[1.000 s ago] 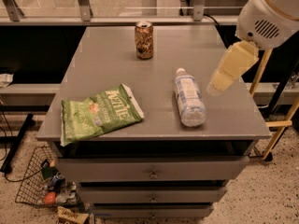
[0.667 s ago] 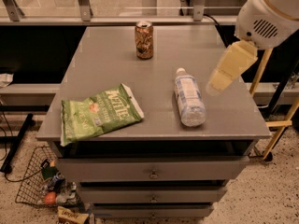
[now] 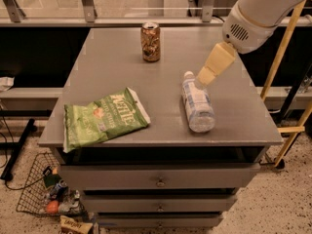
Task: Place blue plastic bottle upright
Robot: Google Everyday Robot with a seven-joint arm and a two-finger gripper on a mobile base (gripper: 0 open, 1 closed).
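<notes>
The blue plastic bottle (image 3: pixel 197 105) lies on its side on the right half of the grey table (image 3: pixel 112 67). It is clear, with a pale label and a ribbed lower body. Its white cap (image 3: pixel 188 75) points to the far side and its base points to the front edge. My gripper (image 3: pixel 204 78), cream-coloured, reaches down from the upper right. Its tip is just right of the cap and neck in the picture. I cannot tell whether it touches the bottle.
A brown drink can (image 3: pixel 150 42) stands upright at the back middle. A green chip bag (image 3: pixel 103 118) lies flat at the front left. Drawers sit below the tabletop. A wire basket (image 3: pixel 46 194) with items is on the floor at the left.
My gripper has moved left, from beside the bottle's middle to just right of its cap. The bottle, can and bag have not moved.
</notes>
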